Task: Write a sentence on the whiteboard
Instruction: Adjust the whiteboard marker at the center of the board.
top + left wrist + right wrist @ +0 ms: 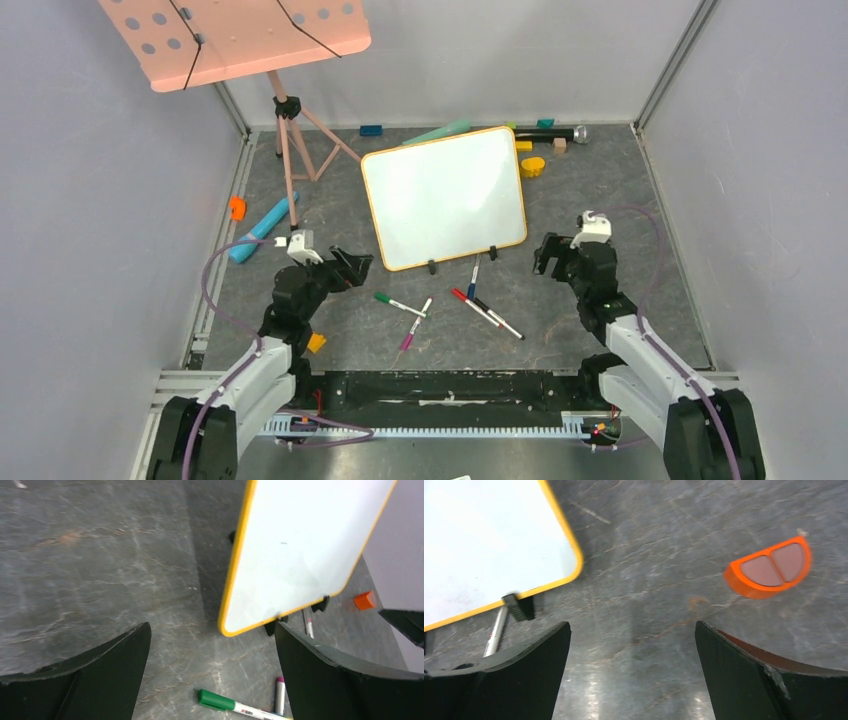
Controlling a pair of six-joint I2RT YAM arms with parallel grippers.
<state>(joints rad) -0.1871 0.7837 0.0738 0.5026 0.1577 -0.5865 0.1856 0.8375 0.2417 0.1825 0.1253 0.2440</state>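
Note:
The whiteboard [445, 195] stands tilted on two black clip feet mid-table, its orange-yellow frame around a blank white face; no sentence shows on it. It also shows in the left wrist view [300, 550] and the right wrist view [489, 545]. Markers lie in front of it: green [398, 304] [220, 701], magenta [415, 325], red [468, 303], black [497, 318] and blue [473, 278]. My left gripper [352, 265] [211, 630] hangs open near the board's lower left corner, holding nothing. At the lower right corner my right gripper [548, 255] [632, 627] is open and empty.
A pink perforated music-stand tray [240, 35] on a tripod [290, 150] stands back left. A blue cylinder [260, 230] and an orange piece [237, 207] lie left. Toy blocks [545, 125] line the back wall. An orange half-round block [769, 570] lies ahead of the right gripper.

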